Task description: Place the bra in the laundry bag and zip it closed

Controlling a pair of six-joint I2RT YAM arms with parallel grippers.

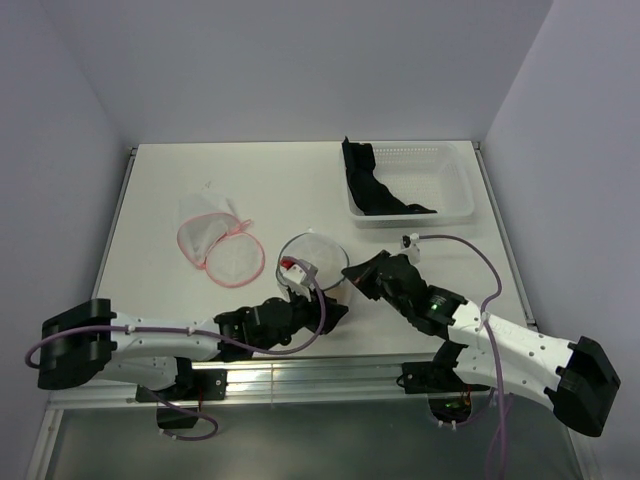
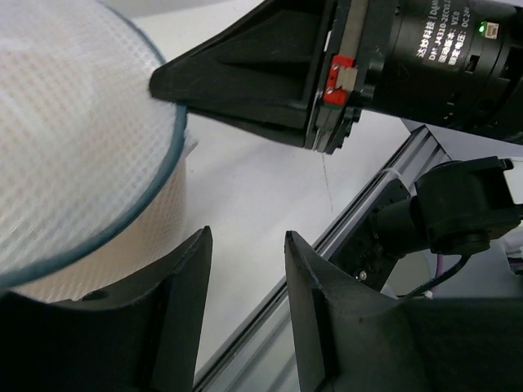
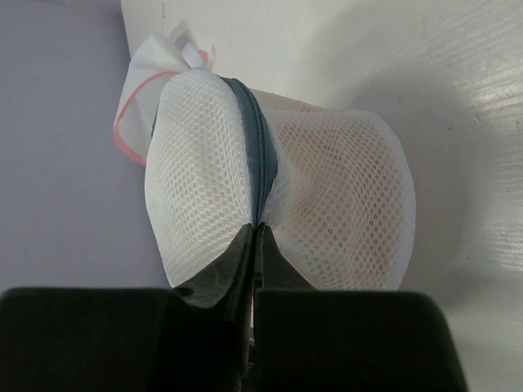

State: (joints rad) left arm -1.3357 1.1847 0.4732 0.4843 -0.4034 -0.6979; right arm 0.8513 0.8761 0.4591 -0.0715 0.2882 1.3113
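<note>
The right pincer (image 3: 255, 234) is clamped tight on the laundry bag (image 3: 327, 220), its two tips pressed together over the near end of the grey-blue zipper (image 3: 260, 155), which runs straight away from the tips across the top of the white mesh. A faint peach tint shows through the mesh just beyond the tips; whether that is the bra cannot be told. The left pincer (image 2: 247, 237) stands partly open with only bare worktop (image 2: 261, 188) between its fingers (image 2: 184, 286). The bag's rounded edge lies just to that pincer's left, not touching it, and the right pincer's tips meet that edge ahead of it. Farther beyond the held bag lies a second mesh bag with pink trim (image 1: 222, 248). Well beyond the right pincer sits a clear basket (image 1: 440, 175) with a black garment (image 1: 372, 185) draped over its left wall.
</note>
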